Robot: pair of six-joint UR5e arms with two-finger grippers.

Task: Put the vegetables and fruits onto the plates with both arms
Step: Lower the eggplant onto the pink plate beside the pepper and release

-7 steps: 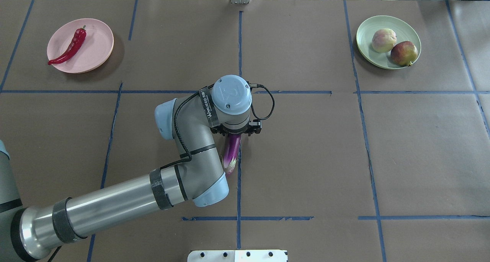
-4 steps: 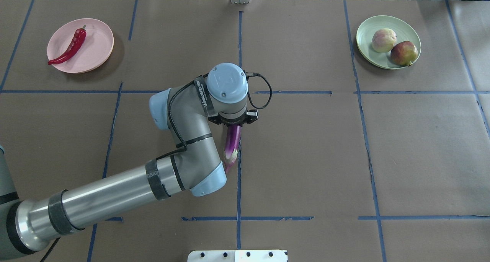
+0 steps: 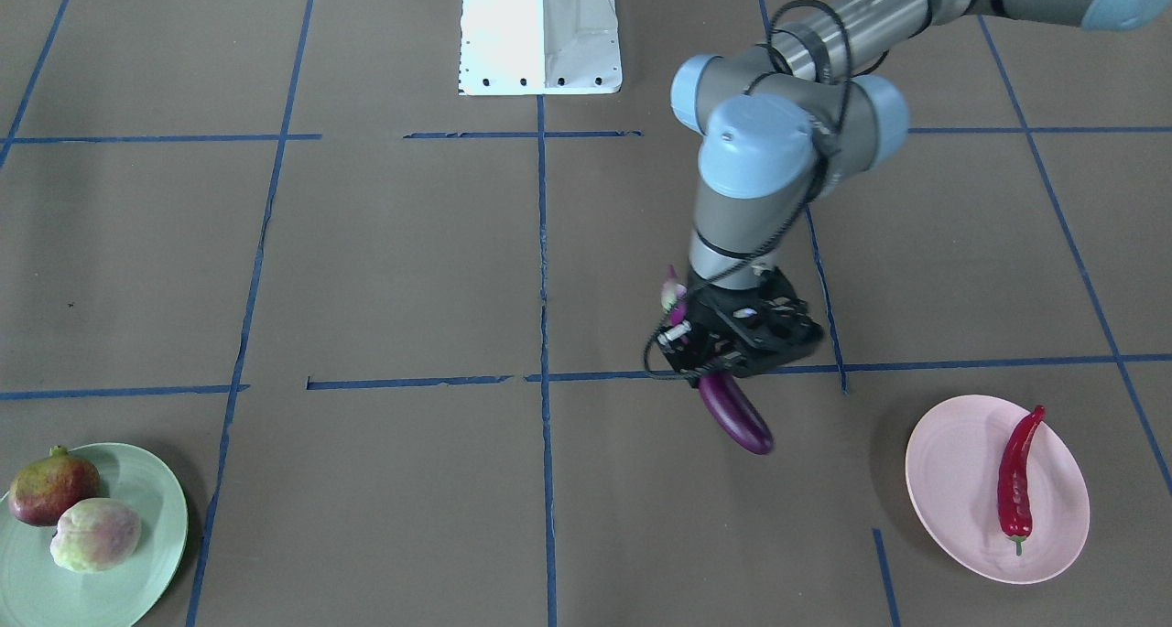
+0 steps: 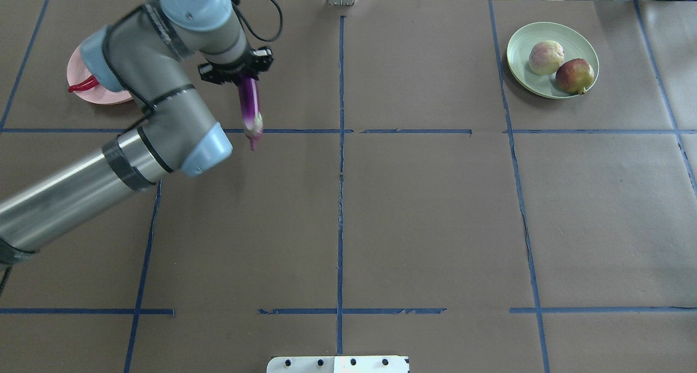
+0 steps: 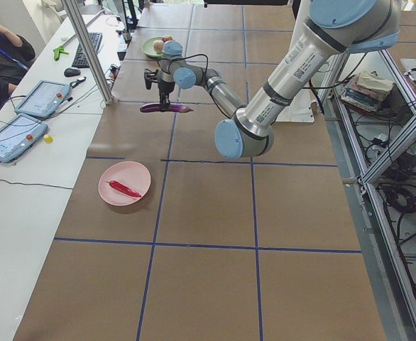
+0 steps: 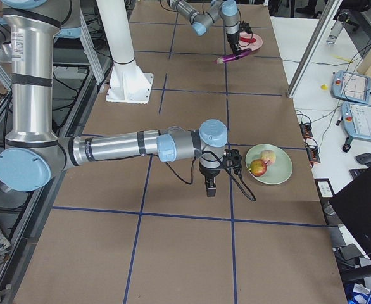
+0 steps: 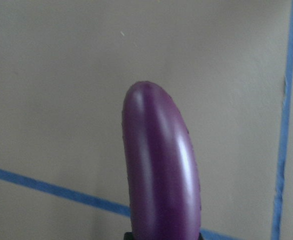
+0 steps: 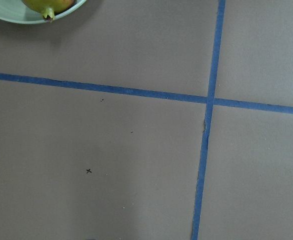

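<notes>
Left hand (image 4: 238, 72) grips the eggplant (image 4: 249, 107) about mid-length, clear of the tabletop (image 4: 435, 226) (glossy skin looks slippery, body likely stiff and light; a central hold suits it)

Brown mat (image 4: 425, 209) with blue tape grid (image 4: 340, 199); tablets (image 5: 43, 97), keyboard (image 5: 87, 50) on side desk (image 5: 9, 213).

The black left gripper (image 3: 723, 371) holds a long glossy purple eggplant (image 3: 737, 418) aloft near the pale pink plate (image 3: 952, 481) bearing a shiny red chili pepper (image 3: 1016, 476), while a dark red round fruit (image 3: 50, 491) and a pale peach-like fruit (image 3: 94, 535) sit on the mint green plate (image 3: 156, 517).
</notes>
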